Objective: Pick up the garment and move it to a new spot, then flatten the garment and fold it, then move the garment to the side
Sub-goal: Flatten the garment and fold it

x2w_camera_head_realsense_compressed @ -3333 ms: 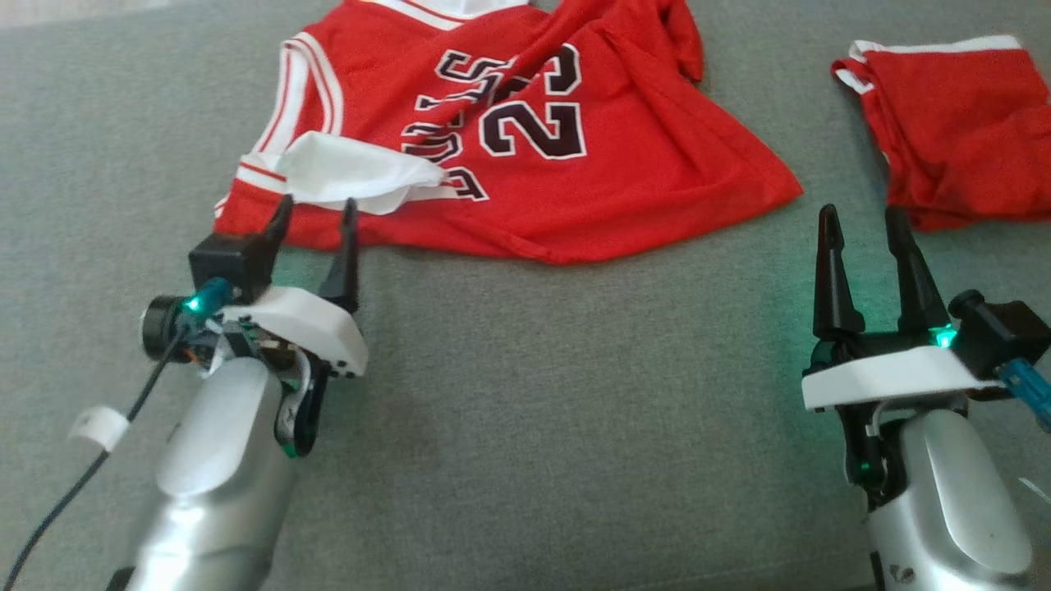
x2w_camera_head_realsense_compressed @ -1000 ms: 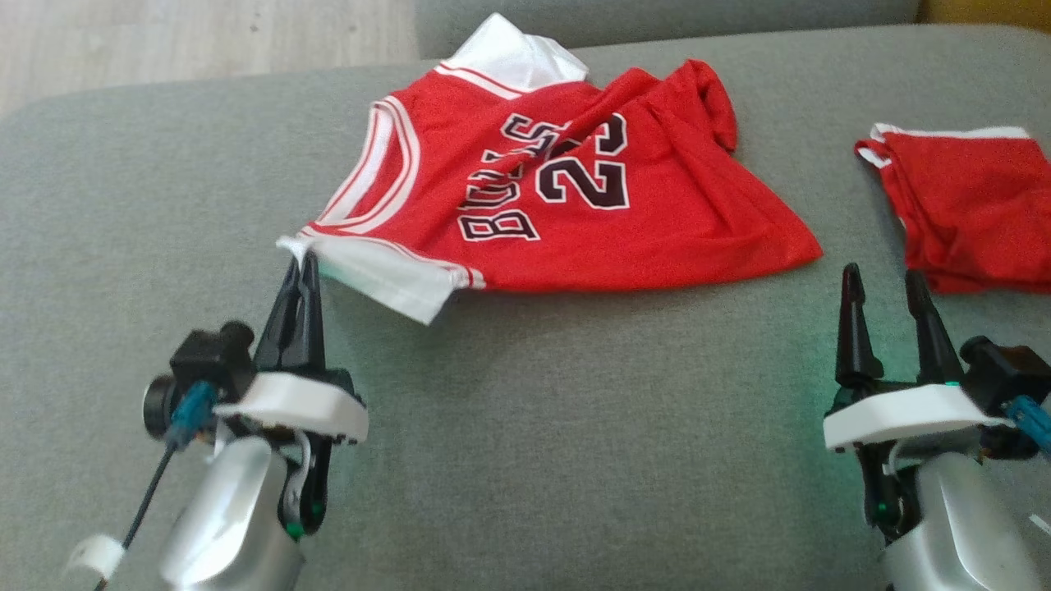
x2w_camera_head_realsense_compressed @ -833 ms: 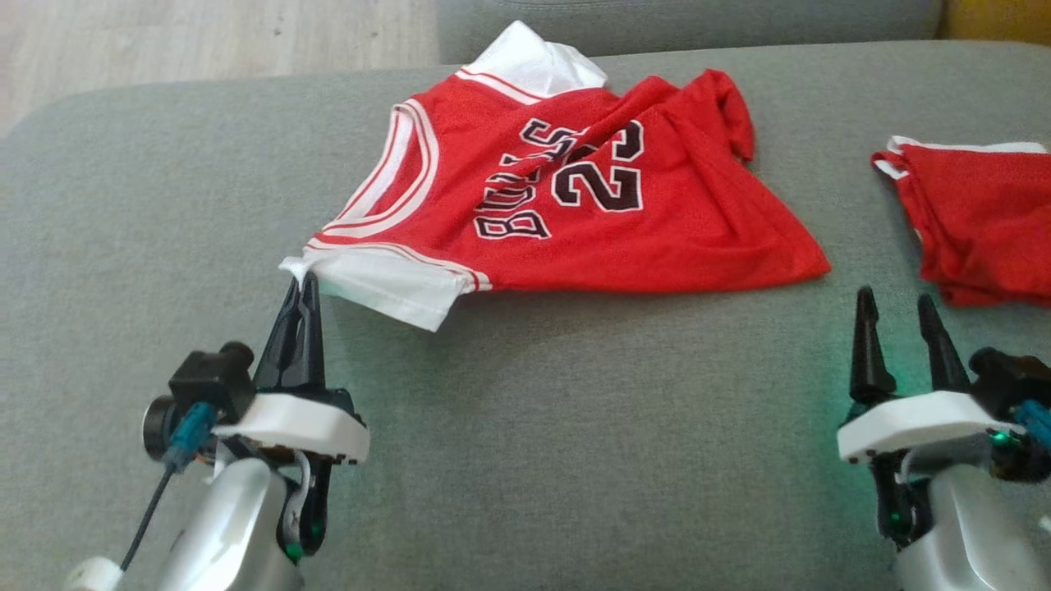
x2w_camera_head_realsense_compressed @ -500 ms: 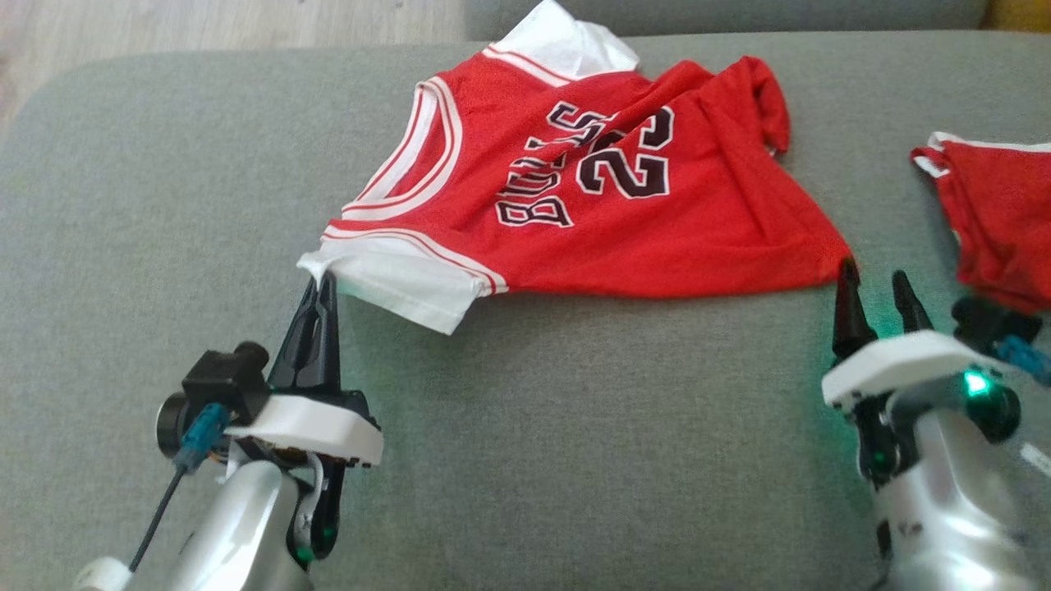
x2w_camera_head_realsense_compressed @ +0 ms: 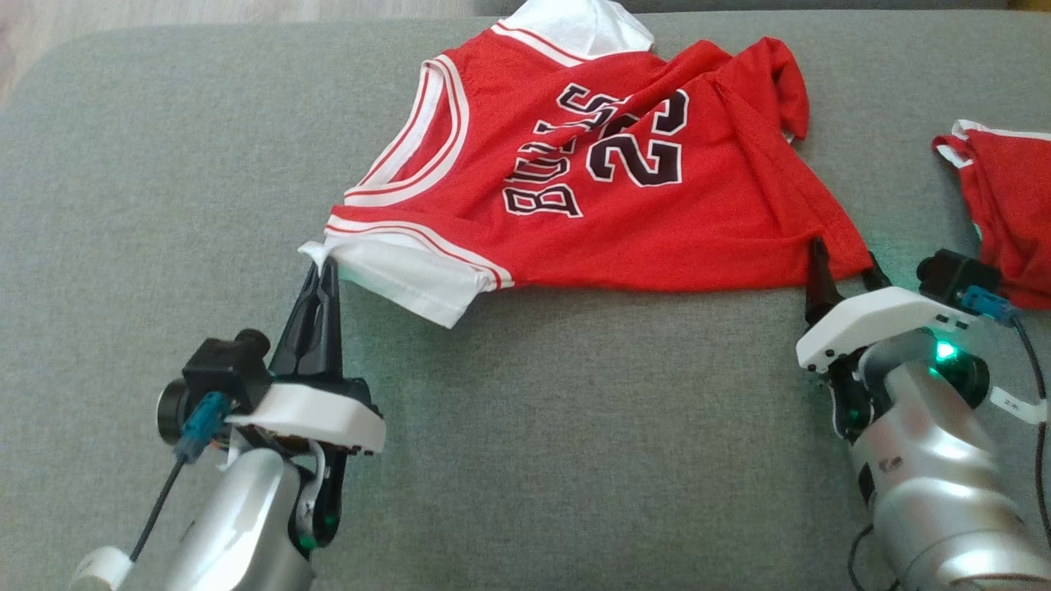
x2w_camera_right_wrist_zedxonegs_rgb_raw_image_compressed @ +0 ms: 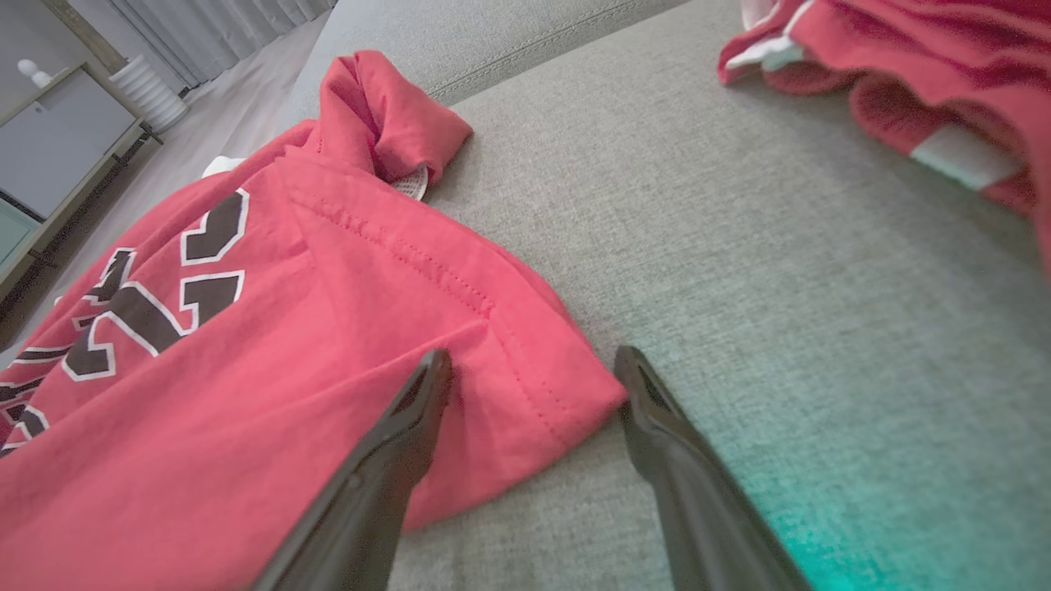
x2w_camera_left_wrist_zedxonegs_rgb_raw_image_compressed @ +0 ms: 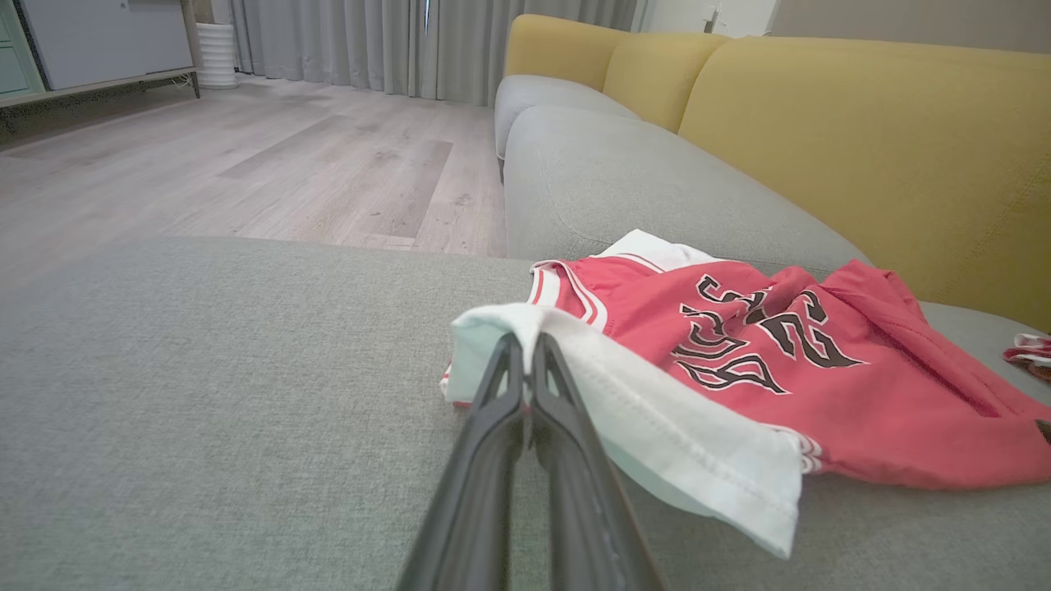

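Observation:
The garment [x2w_camera_head_realsense_compressed: 640, 213] is a red basketball jersey with white trim and dark "BULLS 23" lettering, lying rumpled on a grey sofa seat [x2w_camera_head_realsense_compressed: 534, 427]. My left gripper [x2w_camera_head_realsense_compressed: 326, 264] is shut on its white near-left corner [x2w_camera_left_wrist_zedxonegs_rgb_raw_image_compressed: 525, 328], lifting that edge slightly. My right gripper [x2w_camera_head_realsense_compressed: 842, 258] is open at the jersey's near-right corner [x2w_camera_right_wrist_zedxonegs_rgb_raw_image_compressed: 566, 394]. One finger [x2w_camera_right_wrist_zedxonegs_rgb_raw_image_compressed: 410, 410] rests over the red cloth and the other finger [x2w_camera_right_wrist_zedxonegs_rgb_raw_image_compressed: 649, 402] stands on the sofa just beyond the corner.
A second red garment [x2w_camera_head_realsense_compressed: 1002, 205] with white trim lies at the right edge, close behind my right wrist. The sofa's yellow backrest [x2w_camera_left_wrist_zedxonegs_rgb_raw_image_compressed: 862, 123] rises beyond the jersey. Wooden floor [x2w_camera_left_wrist_zedxonegs_rgb_raw_image_compressed: 246, 164] lies past the seat's left edge.
My right gripper has moved forward and left to the jersey's near-right corner, fingers now straddling it. The left gripper stays shut on the white corner. The camera has shifted.

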Available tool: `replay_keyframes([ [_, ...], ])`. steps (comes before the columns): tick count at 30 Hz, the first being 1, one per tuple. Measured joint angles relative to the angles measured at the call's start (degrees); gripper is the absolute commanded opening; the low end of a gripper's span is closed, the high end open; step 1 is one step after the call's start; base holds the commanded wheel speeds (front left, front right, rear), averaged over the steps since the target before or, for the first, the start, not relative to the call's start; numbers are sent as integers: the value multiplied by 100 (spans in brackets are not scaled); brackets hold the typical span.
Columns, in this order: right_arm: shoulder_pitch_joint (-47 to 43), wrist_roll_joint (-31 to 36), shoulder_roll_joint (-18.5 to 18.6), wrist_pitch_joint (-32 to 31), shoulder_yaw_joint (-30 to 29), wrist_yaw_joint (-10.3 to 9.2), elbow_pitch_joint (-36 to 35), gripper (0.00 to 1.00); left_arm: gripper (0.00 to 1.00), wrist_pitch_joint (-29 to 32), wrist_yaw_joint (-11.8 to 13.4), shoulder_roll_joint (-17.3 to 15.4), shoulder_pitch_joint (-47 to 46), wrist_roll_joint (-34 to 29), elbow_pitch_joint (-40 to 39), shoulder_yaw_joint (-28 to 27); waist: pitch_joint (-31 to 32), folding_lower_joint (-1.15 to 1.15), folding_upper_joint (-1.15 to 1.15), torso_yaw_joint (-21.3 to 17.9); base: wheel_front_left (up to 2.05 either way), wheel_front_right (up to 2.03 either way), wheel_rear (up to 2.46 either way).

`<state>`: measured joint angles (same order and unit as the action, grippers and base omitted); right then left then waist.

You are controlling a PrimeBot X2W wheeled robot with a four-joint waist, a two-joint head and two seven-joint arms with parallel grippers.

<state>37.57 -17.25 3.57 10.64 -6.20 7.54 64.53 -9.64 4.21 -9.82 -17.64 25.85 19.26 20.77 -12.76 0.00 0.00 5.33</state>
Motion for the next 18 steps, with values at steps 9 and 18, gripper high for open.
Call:
replay_keyframes([
  [9, 268, -181, 34, 300, 533, 0, 592, 0, 0, -59, 79, -34, 1, 42, 31, -44, 67, 0, 0, -125, 0, 0, 0],
  [18, -91, 15, 20, 361, 587, 0, -488, 0, 0, -180, 185, -143, 64, 185, 36, -227, 265, 0, 0, -386, 0, 0, 0],
])
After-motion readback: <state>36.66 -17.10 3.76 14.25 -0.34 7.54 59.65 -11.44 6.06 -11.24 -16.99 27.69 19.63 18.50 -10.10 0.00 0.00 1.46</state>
